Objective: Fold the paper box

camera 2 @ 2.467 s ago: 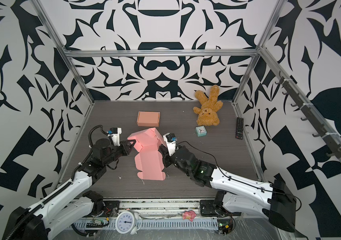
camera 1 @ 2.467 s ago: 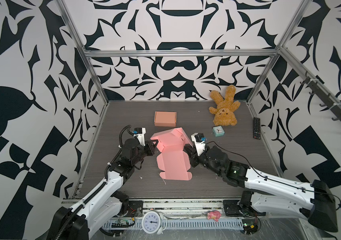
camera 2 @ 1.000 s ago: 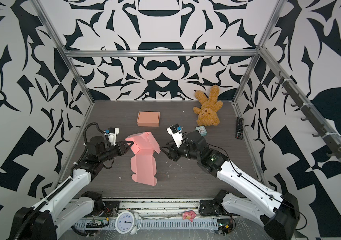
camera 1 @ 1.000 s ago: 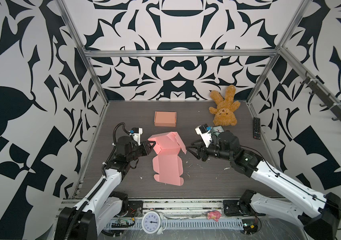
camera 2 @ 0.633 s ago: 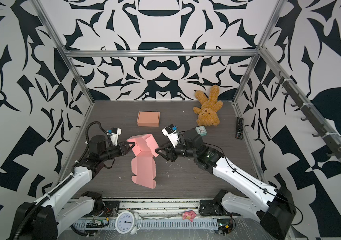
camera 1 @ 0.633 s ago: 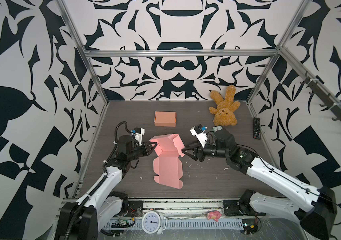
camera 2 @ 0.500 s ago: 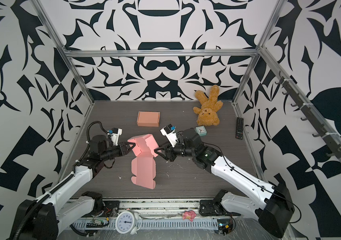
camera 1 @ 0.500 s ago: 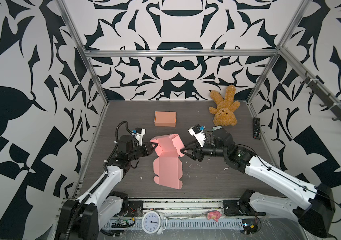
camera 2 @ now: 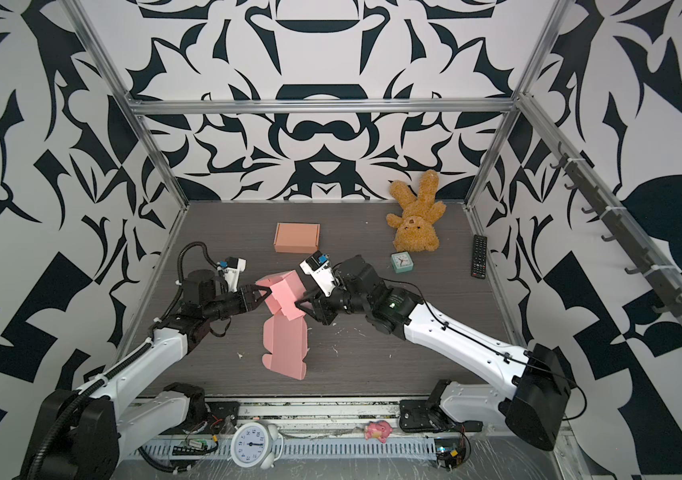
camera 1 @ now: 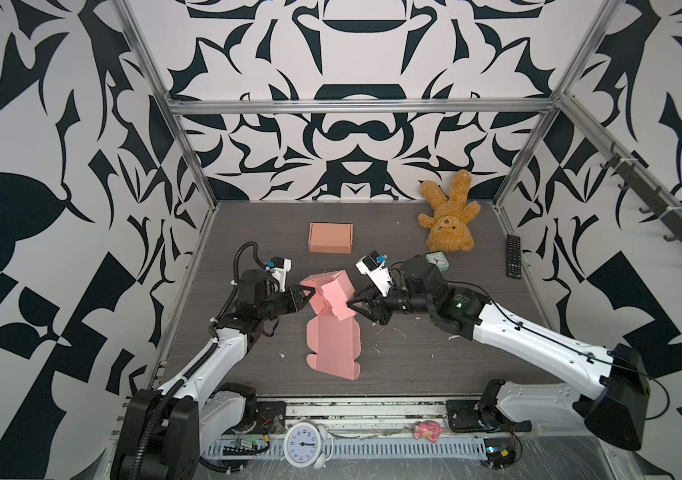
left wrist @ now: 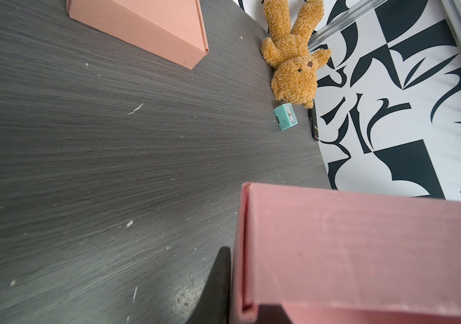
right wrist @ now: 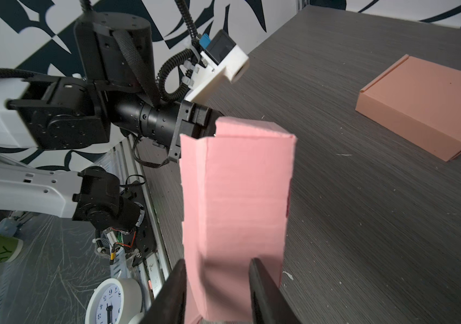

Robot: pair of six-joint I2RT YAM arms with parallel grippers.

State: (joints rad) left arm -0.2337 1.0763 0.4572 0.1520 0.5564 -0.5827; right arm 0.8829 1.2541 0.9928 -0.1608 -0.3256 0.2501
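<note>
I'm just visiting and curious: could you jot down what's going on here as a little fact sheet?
Being worked on: pink paper box, half folded, far part raised, near flap flat on the table
Left gripper: shut on the box's left edge
Right gripper: jaws either side of its right end; grip unclear
Bystanders: closed orange box, teddy bear, teal clock, remote

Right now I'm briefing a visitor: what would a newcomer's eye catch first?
A half-folded pink cardboard box at the centre, held up by the left gripper, the right gripper open at its other side. Behind lie a tan cardboard box and a brown plush teddy bear.
</note>
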